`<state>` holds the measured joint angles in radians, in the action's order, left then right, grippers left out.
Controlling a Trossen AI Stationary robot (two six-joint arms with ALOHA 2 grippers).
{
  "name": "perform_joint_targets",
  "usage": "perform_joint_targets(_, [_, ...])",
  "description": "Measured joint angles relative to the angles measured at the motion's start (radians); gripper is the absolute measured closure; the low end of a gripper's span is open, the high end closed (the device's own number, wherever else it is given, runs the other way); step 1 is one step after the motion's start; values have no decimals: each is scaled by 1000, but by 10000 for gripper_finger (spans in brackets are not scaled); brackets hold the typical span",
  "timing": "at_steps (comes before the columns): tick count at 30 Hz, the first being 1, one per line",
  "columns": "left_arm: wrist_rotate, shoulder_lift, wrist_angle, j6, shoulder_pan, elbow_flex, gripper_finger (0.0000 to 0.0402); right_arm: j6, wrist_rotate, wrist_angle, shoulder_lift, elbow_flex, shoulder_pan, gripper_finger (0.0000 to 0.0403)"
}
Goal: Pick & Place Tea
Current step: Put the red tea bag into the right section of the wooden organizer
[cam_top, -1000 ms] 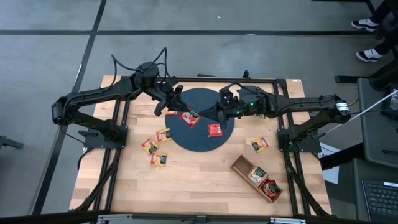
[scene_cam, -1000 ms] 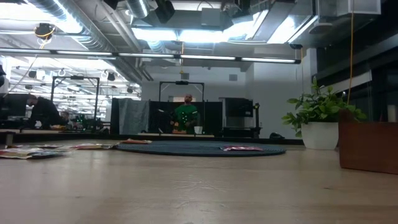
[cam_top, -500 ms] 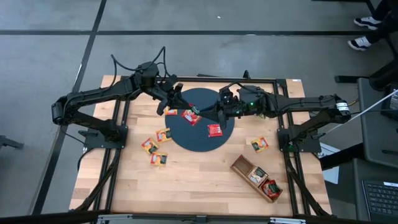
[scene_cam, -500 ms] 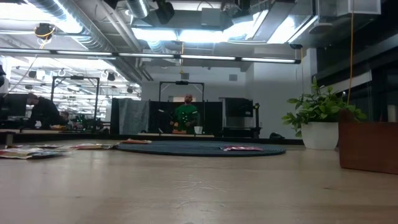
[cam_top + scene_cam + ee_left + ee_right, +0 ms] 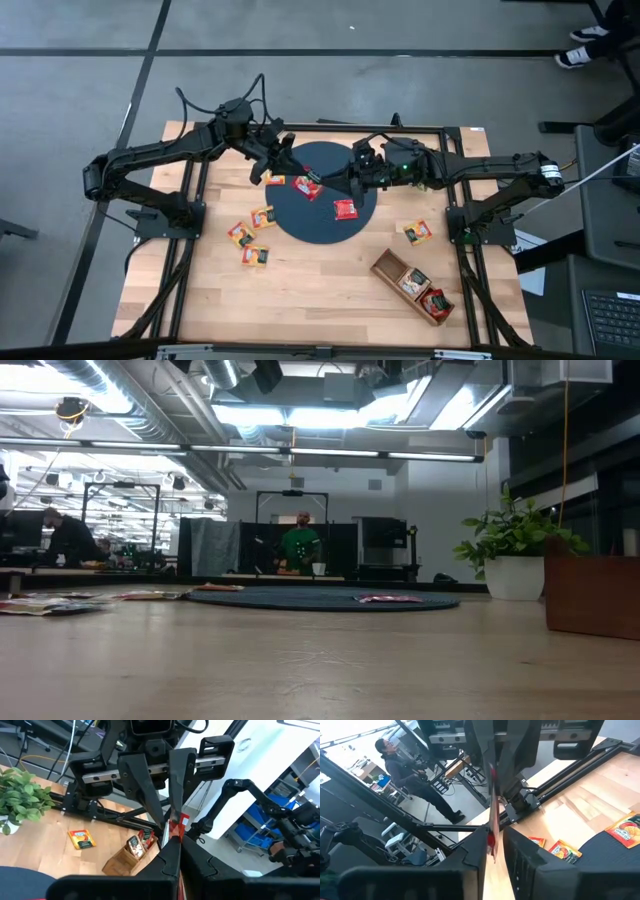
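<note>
A red tea packet (image 5: 309, 181) hangs in the air over the dark round mat (image 5: 330, 230), between my two grippers. My left gripper (image 5: 298, 174) comes level from the mat's far left and is shut on it. My right gripper (image 5: 325, 183) comes level from the right. Its fingers (image 5: 479, 851) stand close on either side of the packet's thin edge (image 5: 492, 822), with a narrow gap showing. Another red packet (image 5: 345, 209) lies flat on the mat. Several packets (image 5: 252, 235) lie on the wood to the left, and one (image 5: 417, 232) lies to the right. My left gripper pinches the red packet by one edge (image 5: 175, 834) between its two fingers, coming level from the table's left. The packet stands on edge beyond the fingertips, lifted clear of the mat. My right gripper has the same packet between its fingers; I cannot tell whether they touch it.
A long wooden tray (image 5: 412, 287) with packets in it lies on the wood near the right front. A potted plant (image 5: 515, 555) stands at the table's right side. A black frame (image 5: 450, 130) borders the table. People stand in the room beyond.
</note>
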<state>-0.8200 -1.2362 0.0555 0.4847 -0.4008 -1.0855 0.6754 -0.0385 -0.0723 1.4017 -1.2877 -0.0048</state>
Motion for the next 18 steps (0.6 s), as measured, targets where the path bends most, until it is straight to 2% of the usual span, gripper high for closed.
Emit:
perform_joint_targets(8, [13,0,0,0,0,0,398,-10,-2,-1,0,0,0,393])
perform_joint_targets(14, [5,0,-3,3,0,0,390,2,-33,-24,0,0,-1,398])
perform_joint_targets(18, [-77,0,-2,2,0,0,360,63,-108,-42,-3,1,1,399])
